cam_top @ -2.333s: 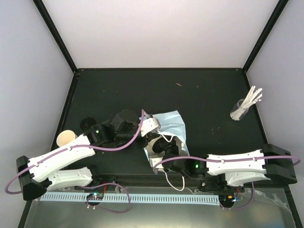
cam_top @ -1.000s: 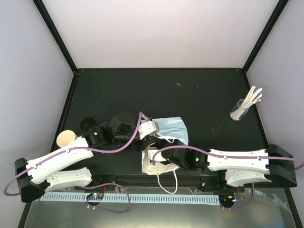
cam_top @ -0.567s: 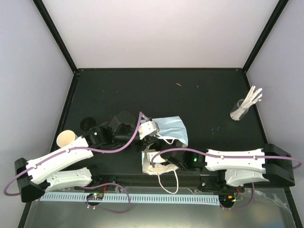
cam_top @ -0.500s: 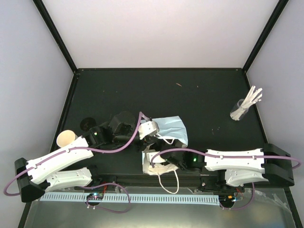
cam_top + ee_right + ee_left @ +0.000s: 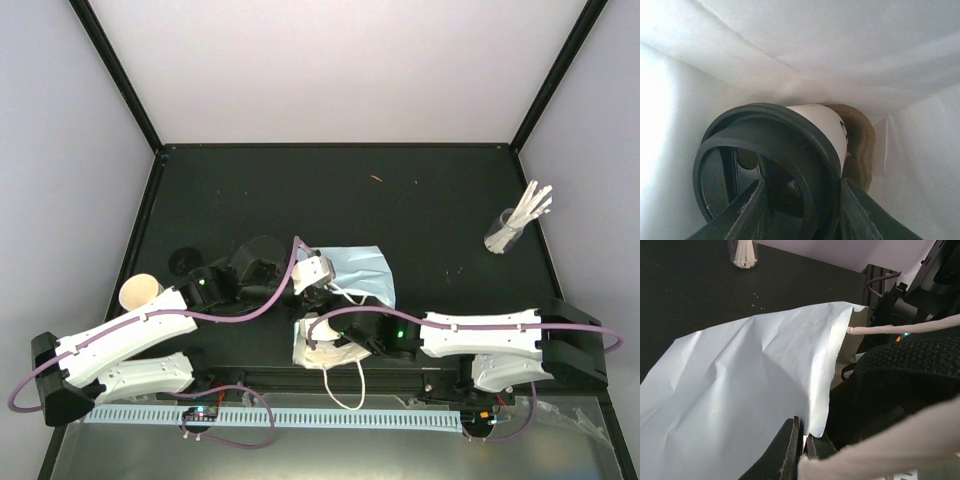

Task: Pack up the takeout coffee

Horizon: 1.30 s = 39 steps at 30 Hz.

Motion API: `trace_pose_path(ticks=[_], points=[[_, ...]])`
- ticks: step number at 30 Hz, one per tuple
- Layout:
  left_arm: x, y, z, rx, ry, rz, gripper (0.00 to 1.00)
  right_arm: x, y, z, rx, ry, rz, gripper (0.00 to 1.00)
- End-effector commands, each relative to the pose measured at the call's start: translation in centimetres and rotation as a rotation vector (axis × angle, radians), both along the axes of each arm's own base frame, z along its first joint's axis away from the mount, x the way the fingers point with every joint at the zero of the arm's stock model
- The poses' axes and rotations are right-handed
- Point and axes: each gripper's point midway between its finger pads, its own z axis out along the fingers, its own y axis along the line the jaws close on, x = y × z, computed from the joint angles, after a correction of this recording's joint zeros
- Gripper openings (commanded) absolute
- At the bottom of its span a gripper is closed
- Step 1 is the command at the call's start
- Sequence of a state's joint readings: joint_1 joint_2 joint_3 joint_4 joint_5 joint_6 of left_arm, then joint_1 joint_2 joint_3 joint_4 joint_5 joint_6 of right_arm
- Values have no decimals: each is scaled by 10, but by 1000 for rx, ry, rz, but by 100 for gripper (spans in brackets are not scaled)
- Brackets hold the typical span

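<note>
The light-blue paper bag (image 5: 360, 272) lies on its side mid-table, mouth toward the near edge. My left gripper (image 5: 314, 277) is shut on the bag's upper edge (image 5: 820, 405), holding it lifted. My right gripper (image 5: 322, 342) reaches into the mouth. Inside, a cream cup (image 5: 827, 127) with a black lid (image 5: 765, 165) lies with the lid facing me, and the brown carrier (image 5: 860, 145) sits behind it. The right gripper (image 5: 802, 182) has one finger across the lid's top and the other against its rim. Whether it clamps the lid does not show.
A lidless cream cup (image 5: 140, 291) stands at the left edge with a loose black lid (image 5: 182, 262) beside it. The glass of white sticks (image 5: 510, 232) is at the far right. The bag's white handle (image 5: 345, 385) hangs over the near table edge.
My right arm has pushed leftward, deeper into the bag's mouth, and its jaws have narrowed. The bag's mouth shifted slightly left with it. My left gripper has kept its hold.
</note>
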State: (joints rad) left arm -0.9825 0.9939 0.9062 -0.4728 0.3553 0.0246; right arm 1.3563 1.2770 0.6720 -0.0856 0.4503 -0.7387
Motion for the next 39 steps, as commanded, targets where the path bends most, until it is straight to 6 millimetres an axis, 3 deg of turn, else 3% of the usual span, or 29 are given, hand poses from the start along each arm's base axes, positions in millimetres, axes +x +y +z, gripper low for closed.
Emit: trace_pose_path(ticks=[1,10,14,20,28,36,39], points=[[-7,-5,11,-50,6,-38,4,3,9,19,76,62,-39,32],[-6,-6,16,-57,-2,-36,5,7,-3,23,89,131,-125,14],[-4,-5,15,-48,-10,-25,5,6,-9,33,93,175,-174,14],[-4,-5,14,-46,-9,-26,5,13,-25,28,34,172,-273,14],[-2,-9,14,-38,2,-27,5,20,-25,46,86,176,-340,14],[-5,-12,20,-67,34,-29,6,26,-29,23,34,170,-410,13],[-4,-13,21,-77,44,-24,6,25,-30,24,56,190,-433,13]])
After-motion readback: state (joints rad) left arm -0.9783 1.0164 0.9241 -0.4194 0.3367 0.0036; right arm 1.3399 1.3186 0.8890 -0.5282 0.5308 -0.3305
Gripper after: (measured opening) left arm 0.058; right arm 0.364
